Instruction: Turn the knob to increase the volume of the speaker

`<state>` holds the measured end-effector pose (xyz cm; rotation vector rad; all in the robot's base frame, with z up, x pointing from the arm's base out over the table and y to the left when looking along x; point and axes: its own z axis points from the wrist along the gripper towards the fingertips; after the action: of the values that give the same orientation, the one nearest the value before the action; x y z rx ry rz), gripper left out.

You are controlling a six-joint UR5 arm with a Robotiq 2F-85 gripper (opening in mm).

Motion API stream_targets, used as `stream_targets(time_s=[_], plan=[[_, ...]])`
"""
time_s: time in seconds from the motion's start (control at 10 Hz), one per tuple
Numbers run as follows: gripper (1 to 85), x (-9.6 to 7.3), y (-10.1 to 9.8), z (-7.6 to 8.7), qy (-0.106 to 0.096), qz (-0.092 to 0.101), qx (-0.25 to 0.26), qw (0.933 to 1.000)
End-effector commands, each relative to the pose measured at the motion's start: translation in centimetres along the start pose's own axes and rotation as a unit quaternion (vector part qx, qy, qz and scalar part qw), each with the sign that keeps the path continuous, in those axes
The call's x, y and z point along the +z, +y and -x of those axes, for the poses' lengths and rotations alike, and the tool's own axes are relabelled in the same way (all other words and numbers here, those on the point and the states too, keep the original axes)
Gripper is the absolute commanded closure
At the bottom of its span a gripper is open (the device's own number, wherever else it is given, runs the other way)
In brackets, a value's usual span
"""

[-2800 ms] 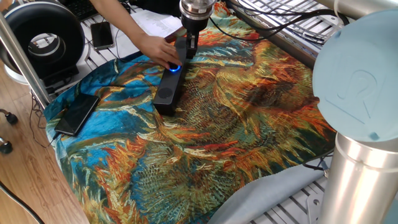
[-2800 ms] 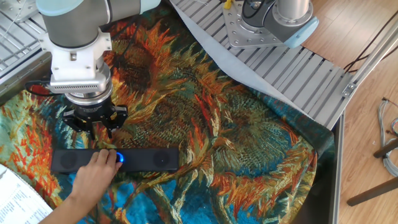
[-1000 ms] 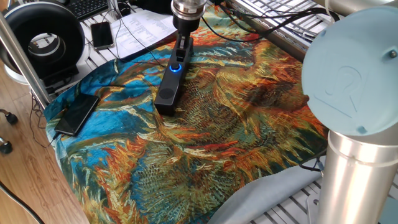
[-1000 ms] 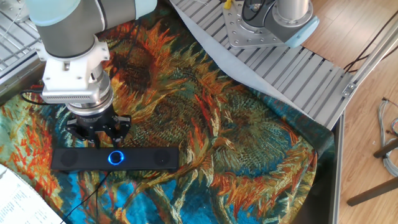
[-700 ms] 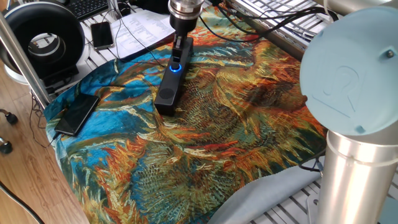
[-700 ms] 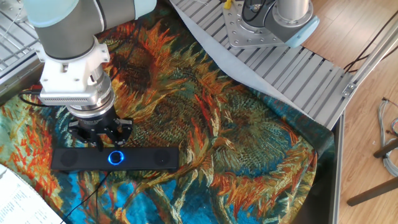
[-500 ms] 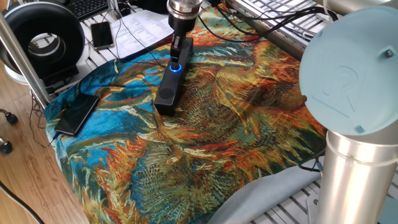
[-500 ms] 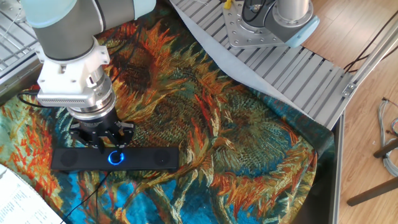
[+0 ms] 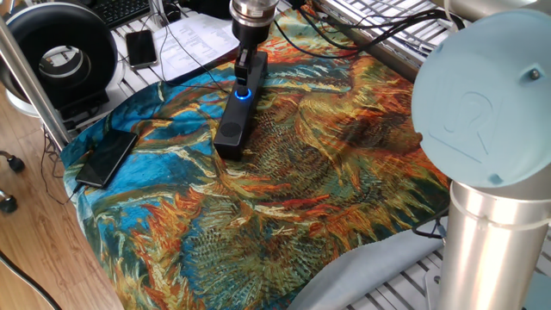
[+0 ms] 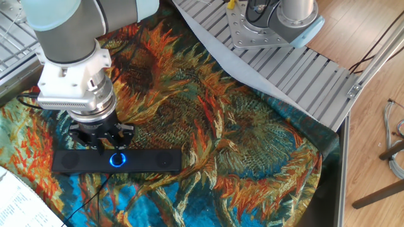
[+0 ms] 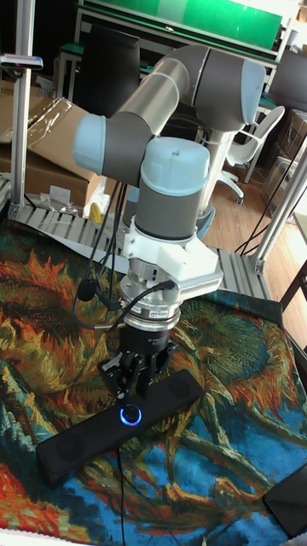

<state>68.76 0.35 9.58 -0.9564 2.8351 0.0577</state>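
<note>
Matte black speaker (image 10: 117,161), knob (image 10: 117,159) ringed in glowing blue. Underneath, cloth (image 9: 327,164) ablaze with orange and gold sunflowers on teal and blue. Pale blue and silver-grey arm (image 11: 170,179), black gripper (image 11: 134,375). Flat black phone (image 9: 107,158) at cloth's edge.

My gripper (image 10: 103,142) fingertips are in view, so their spread above the knob (image 10: 117,159) is readable.
</note>
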Motion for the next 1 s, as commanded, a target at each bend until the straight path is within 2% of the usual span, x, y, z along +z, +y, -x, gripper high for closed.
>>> stream_targets(time_s=[0.0, 0.2, 0.4, 0.7, 0.9], plan=[[47.0, -0.2, 0.7, -0.2, 0.004, 0.015, 0.014, 0.9998], [47.0, -0.1, 1.1, -0.3, 0.006, 0.024, 0.021, 0.9995], [47.0, 0.4, 1.2, 0.0, 0.005, 0.025, 0.026, 0.9993], [47.0, 0.9, 0.5, 0.0, 0.008, 0.012, 0.025, 0.9996], [47.0, 1.5, -0.5, -0.2, 0.017, -0.005, 0.022, 0.9996]])
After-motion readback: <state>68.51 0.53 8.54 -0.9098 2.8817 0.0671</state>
